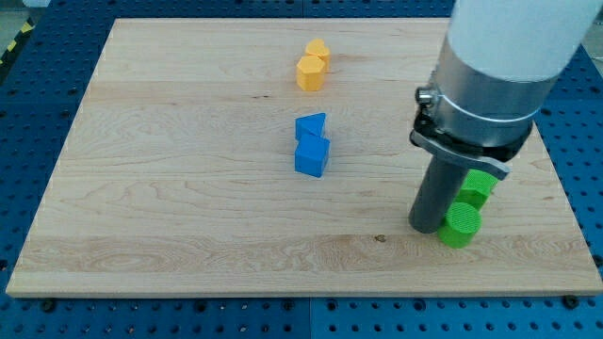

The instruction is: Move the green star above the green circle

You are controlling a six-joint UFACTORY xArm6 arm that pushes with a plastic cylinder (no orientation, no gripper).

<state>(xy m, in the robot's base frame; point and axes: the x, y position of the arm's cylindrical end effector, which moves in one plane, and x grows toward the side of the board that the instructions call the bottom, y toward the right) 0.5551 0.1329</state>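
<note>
Two green blocks sit near the board's lower right. The lower green block [461, 227] is round and looks like the circle. The upper green block [478, 188] looks angular and is partly hidden behind the arm's mount. They touch each other, the upper one slightly to the right. My tip [427, 230] rests on the board just left of the lower green block, touching or nearly touching it. The rod stands upright under a large white and grey arm body.
Two yellow blocks [312, 66] sit together near the top centre of the wooden board [170, 188]. A blue triangular block [310, 125] sits right above a blue cube [312, 157] in the middle. The board's right edge is close to the green blocks.
</note>
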